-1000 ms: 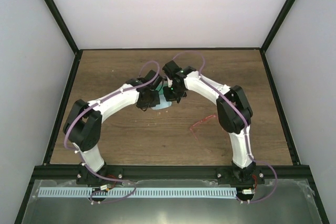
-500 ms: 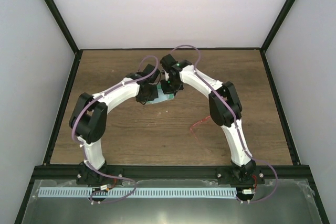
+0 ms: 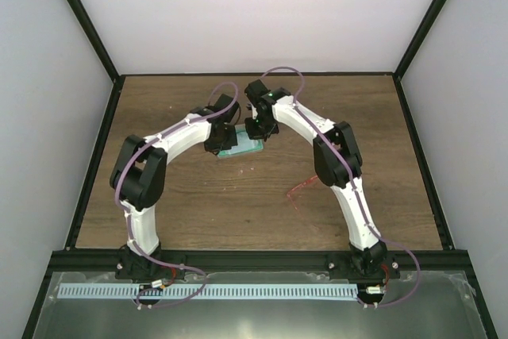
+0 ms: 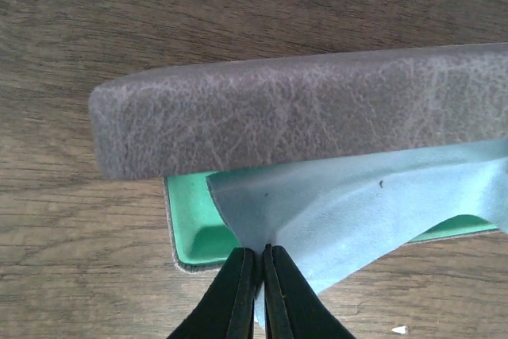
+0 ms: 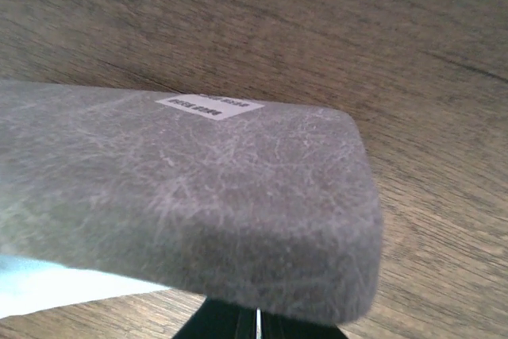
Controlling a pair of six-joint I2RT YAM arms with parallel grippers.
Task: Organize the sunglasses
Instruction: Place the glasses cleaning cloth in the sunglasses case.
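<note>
The sunglasses (image 3: 300, 188), a thin red frame, lie on the table beside the right arm's elbow, away from both grippers. The grey case (image 3: 242, 147) with green lining (image 4: 194, 226) sits mid-table with its lid (image 4: 302, 109) raised. My left gripper (image 4: 263, 253) is shut on a corner of the light-blue cloth (image 4: 357, 212), which hangs over the green lining. My right gripper (image 5: 257, 325) is shut under the near edge of the grey lid (image 5: 198, 188); that edge hides its tips. In the top view the left gripper (image 3: 224, 147) and right gripper (image 3: 255, 129) flank the case.
The wooden table (image 3: 198, 196) is framed by black rails and white walls. Purple cables loop above both wrists. A small white speck (image 4: 401, 329) lies on the wood near the left gripper.
Both arms have stretched farther from their bases, carrying the cloth a little toward the back. The green lining now shows around the cloth. The sunglasses have not moved.
</note>
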